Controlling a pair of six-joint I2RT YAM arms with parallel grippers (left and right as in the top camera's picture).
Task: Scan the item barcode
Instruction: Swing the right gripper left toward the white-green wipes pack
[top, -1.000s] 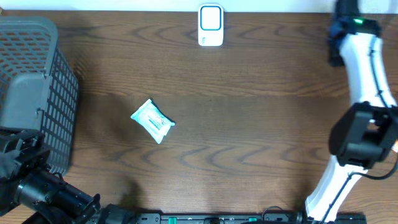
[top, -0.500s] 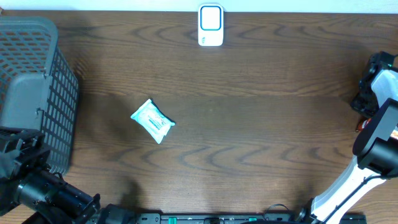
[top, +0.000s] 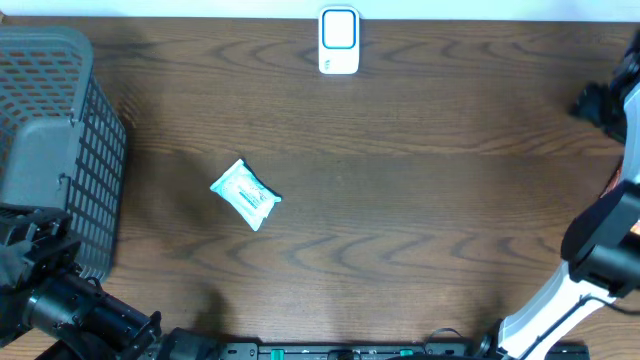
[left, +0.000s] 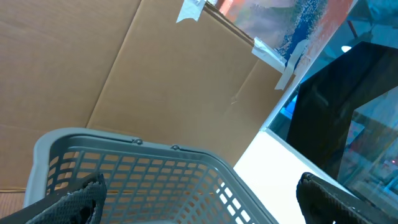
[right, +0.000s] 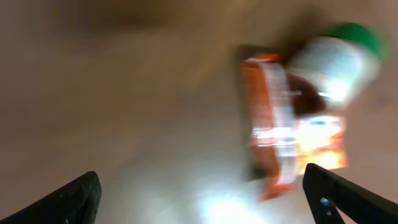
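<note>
At the far right edge of the table (top: 420, 230), a sudden swing outward by the right arm (top: 600, 250) within the last second. Clenched a moment ago, now released: right gripper (right: 214, 199), jaws spread wide on nothing, facing a blurred orange packet (right: 280, 143) and a green-capped white bottle (right: 339, 56). Likely a reach for another item rather than a scan. Likewise spread and empty, the left gripper (left: 208, 205), parked by the grey basket (top: 100, 170) at the left. Unmoved at centre-left: the small white-and-teal packet (top: 245, 195), lying flat, well apart from the scanner (top: 339, 41) at the far edge. No scan yet, by the look of it. Broad bare wood between packet and scanner; tight only along the basket wall and the right rim.
</note>
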